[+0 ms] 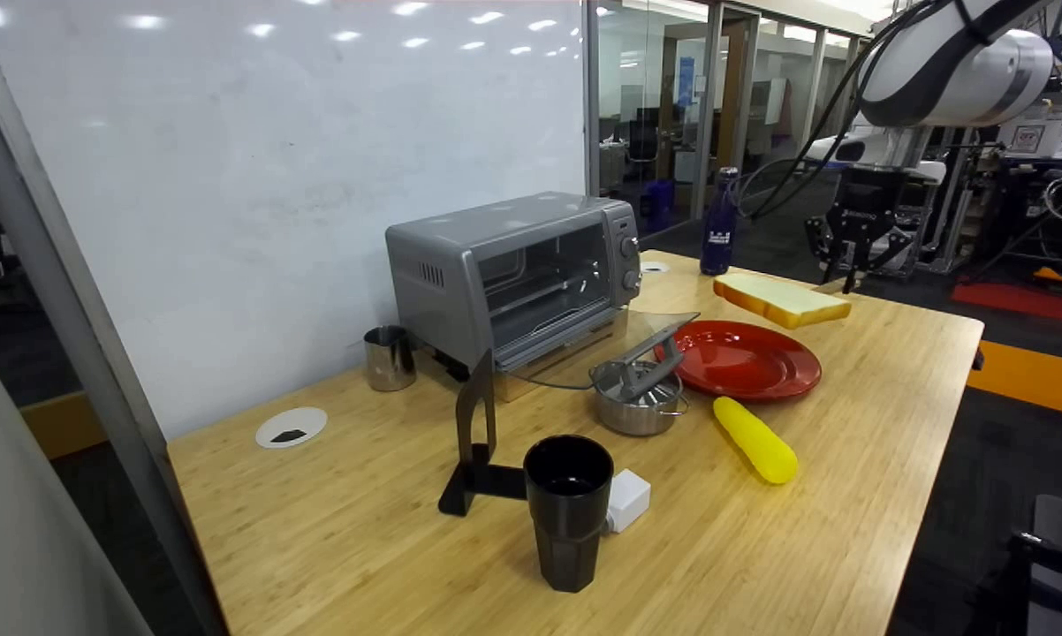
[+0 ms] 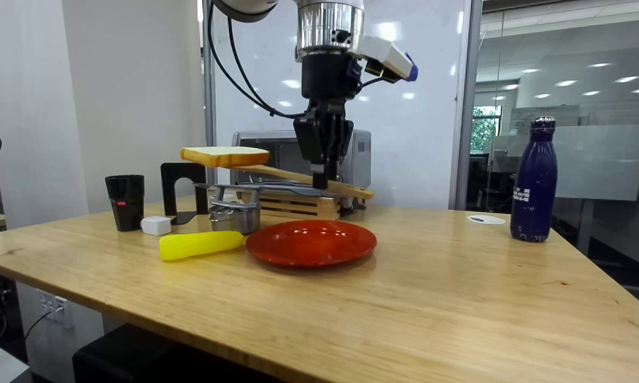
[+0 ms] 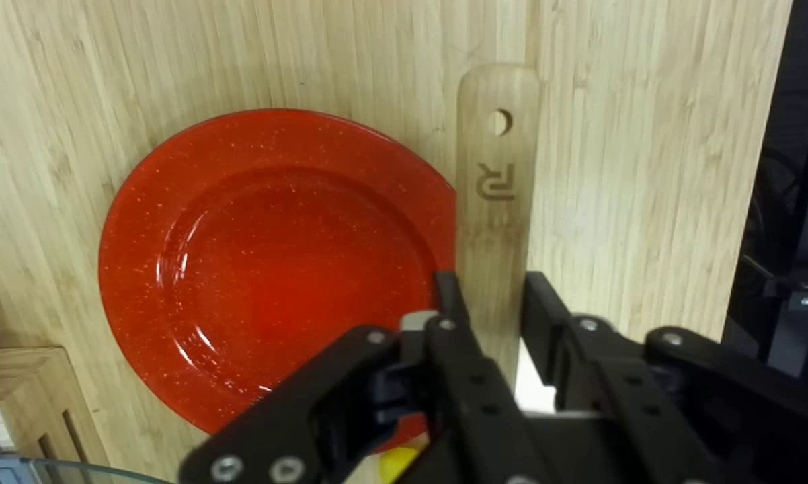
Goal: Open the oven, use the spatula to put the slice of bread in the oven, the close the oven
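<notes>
Under the lowered door [image 1: 639, 332] of the oven [image 1: 506, 221], metal pot [image 1: 637, 413], red plate [image 1: 745, 360] near it, claw [image 3: 490, 292] pinching spatula [image 3: 497, 215]

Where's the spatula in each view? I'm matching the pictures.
In an exterior view: spatula, right of centre, a short piece between bread and gripper.
In an exterior view: spatula, centre, slanting down rightward from under the bread through the gripper.
Wrist view: spatula, right of centre, handle clasped by the gripper.
Shared landmark: red plate, in all three.
</notes>
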Action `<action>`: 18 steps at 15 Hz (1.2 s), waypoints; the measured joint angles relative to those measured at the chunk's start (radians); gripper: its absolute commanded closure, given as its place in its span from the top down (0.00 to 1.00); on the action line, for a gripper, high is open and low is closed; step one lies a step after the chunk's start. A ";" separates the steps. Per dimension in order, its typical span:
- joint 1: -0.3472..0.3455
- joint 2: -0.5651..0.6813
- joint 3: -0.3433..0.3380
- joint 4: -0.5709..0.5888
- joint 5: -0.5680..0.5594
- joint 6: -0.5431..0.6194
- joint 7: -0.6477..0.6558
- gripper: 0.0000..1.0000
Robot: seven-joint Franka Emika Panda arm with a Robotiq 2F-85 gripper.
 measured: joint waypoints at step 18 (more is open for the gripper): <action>0.077 0.124 0.019 0.202 0.019 -0.081 0.639 0.07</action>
